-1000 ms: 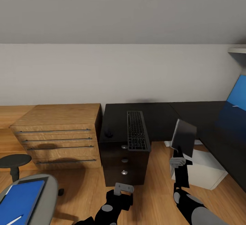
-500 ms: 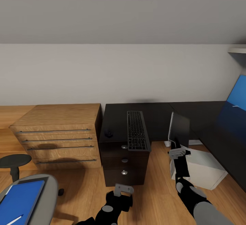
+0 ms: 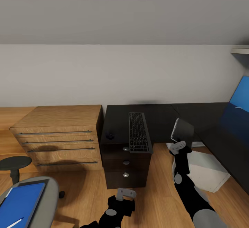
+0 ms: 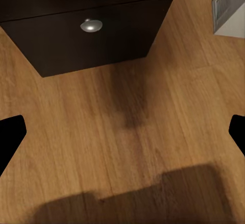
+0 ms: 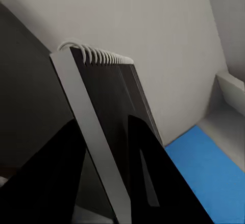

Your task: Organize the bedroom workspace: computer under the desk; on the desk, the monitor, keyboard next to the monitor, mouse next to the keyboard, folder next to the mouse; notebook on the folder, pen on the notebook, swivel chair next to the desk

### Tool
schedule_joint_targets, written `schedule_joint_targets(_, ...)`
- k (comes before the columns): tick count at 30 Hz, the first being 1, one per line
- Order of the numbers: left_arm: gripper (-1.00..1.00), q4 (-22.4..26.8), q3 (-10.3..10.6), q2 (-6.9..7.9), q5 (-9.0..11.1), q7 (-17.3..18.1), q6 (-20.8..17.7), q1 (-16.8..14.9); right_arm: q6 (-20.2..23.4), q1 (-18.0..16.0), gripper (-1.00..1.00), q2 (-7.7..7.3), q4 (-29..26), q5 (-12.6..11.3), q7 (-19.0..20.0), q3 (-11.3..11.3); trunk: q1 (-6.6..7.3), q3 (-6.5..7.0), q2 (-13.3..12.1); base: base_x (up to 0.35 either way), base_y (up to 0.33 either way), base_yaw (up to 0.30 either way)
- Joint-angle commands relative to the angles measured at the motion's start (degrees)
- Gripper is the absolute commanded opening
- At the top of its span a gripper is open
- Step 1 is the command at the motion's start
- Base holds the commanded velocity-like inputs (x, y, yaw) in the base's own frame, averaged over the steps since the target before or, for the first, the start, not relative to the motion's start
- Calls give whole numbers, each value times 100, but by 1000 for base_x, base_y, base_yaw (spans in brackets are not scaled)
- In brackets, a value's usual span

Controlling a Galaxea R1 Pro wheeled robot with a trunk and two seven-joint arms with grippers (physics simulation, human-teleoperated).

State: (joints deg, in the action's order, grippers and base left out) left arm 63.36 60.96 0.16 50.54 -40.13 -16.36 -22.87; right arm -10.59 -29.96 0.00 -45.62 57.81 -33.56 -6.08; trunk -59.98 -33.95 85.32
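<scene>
Right tool (image 3: pixel 178 146) pinches the grey notebook (image 3: pixel 182 131) by its lower edge, tilted, held just off the tabletop (image 3: pixel 162 119) edge, right of the keyboard (image 3: pixel 139 131); left tool (image 3: pixel 125 194) hangs spread and empty over the floor. Risk, judged: edge-only grip could let the notebook pivot or slip, or clip the tabletop edge.

keyboard (image 3: pixel 139 132) on desk (image 3: pixel 159 117), mouse (image 3: pixel 110 136) beside

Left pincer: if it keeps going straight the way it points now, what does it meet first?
Probably the bare wood floor. The left wrist view looks down along the open left pincer at floorboards; the black drawer unit sits off to one side of that line. Depth is unclear.
</scene>
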Motion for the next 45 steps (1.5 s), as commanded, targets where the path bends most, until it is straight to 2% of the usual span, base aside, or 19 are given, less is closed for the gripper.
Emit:
schedule_joint_targets(1,100,8,13,2,20,-39,-16,-7,-28,61,-100,27,-18,25,-47,-17,0,-5,3,0,0,0)
schedule_joint_targets(6,100,9,-7,1,18,-39,-16,-7,-30,216,-100,134,-44,-14,-434,-2,0,-5,3,0,0,0)
schedule_joint_targets(9,100,9,-12,1,16,-39,-16,-7,-25,258,-100,327,-41,-27,-684,-6,0,-5,3,0,0,0)
schedule_joint_targets(13,100,9,-13,1,14,-39,-16,-7,-27,276,-100,391,-35,-29,-755,-9,0,-5,3,0,0,0)
schedule_joint_targets(17,100,9,-13,1,16,-39,-16,-7,-28,354,-100,391,-37,3,-779,-7,0,-5,3,0,0,0)
schedule_joint_targets(20,100,9,-14,1,17,-39,-16,-7,-39,584,-100,383,-70,43,-791,3,0,-5,3,0,0,0)
schedule_joint_targets(33,100,9,-16,1,17,-39,-16,-7,-78,843,-100,364,-223,128,-735,3,0,-5,3,0,0,0)
schedule_joint_targets(36,100,9,-14,1,17,-39,-18,-7,-223,1062,-100,362,-276,113,-723,-6,0,-5,3,0,0,0)
schedule_joint_targets(45,100,8,-15,1,25,-39,-22,-7,-355,1113,-100,344,-326,77,-716,-30,0,-5,3,0,0,0)
